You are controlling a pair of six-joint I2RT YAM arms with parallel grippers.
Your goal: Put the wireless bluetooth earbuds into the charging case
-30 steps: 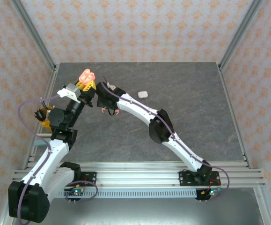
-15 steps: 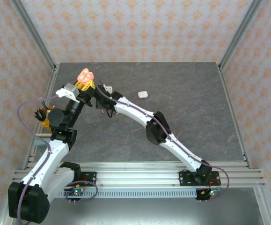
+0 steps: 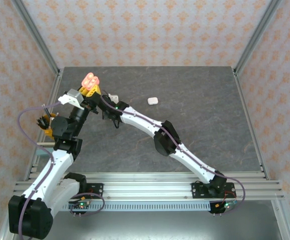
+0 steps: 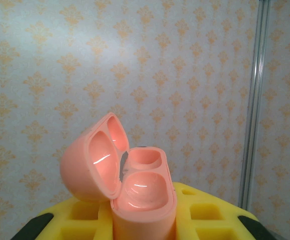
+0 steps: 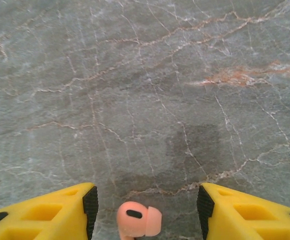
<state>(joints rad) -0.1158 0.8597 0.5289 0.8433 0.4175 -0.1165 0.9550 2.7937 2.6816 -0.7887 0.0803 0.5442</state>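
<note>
A salmon pink charging case [image 4: 139,195] stands upright between the yellow fingers [image 4: 212,212] of my left gripper [image 4: 145,222], which is shut on it. Its lid is swung open to the left and both wells are empty. From above, the case [image 3: 91,79] is held up over the table's far left by the left gripper [image 3: 90,88]. My right gripper [image 3: 112,116] hangs just right of it, pointing down at the table. Its jaws are open in the wrist view [image 5: 146,201]. A salmon pink earbud [image 5: 137,220] shows between them, touching neither pad.
A small white case [image 3: 153,100] lies shut on the grey marble table [image 3: 195,125], right of both grippers. Metal frame posts [image 3: 39,45] and patterned walls close the table in on three sides.
The right arm has lowered its gripper closer to the table. The left gripper has shifted slightly left, still holding the case.
</note>
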